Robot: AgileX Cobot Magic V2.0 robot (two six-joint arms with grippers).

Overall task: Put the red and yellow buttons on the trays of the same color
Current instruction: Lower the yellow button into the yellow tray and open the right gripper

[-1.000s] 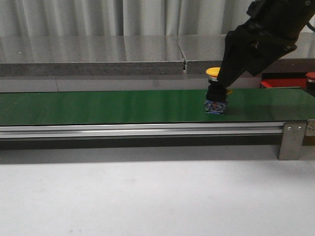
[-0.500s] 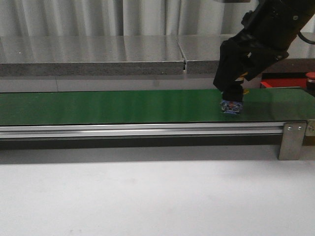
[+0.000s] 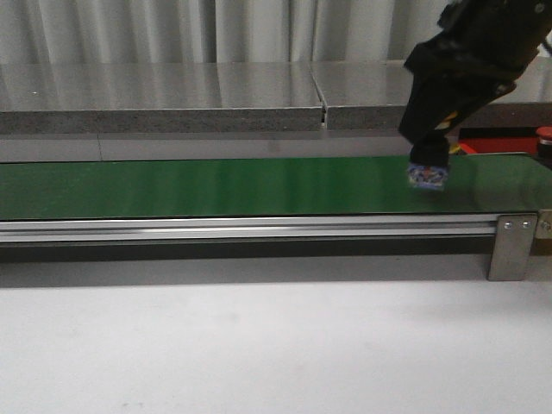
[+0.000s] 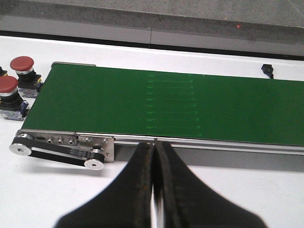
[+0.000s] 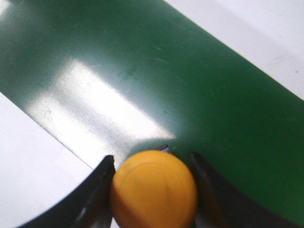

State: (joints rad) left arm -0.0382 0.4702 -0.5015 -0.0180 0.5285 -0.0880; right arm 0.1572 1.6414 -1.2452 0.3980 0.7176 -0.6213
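My right gripper (image 5: 153, 164) is shut on a yellow button (image 5: 154, 190), whose cap fills the gap between the two fingers. In the front view the right arm hangs over the right end of the green belt (image 3: 216, 185). Only the button's dark, blue-marked base (image 3: 427, 177) shows under the arm, just above the belt. A strip of the red tray (image 3: 493, 146) shows behind the belt at the far right. Two red buttons (image 4: 22, 65) (image 4: 7, 86) stand on the white table off the belt's end. My left gripper (image 4: 154, 146) is shut and empty, in front of the belt. The yellow tray is out of view.
A grey ledge (image 3: 172, 95) runs behind the belt. The belt's metal rail and bracket (image 3: 509, 246) run along its front edge, and a drive pulley with a black band (image 4: 92, 164) sits at its end. Another red button (image 3: 544, 134) shows at the right edge. White table (image 3: 259, 345) lies in front.
My right gripper has closed on the yellow button; its yellow cap is now hidden behind the arm in the front view.
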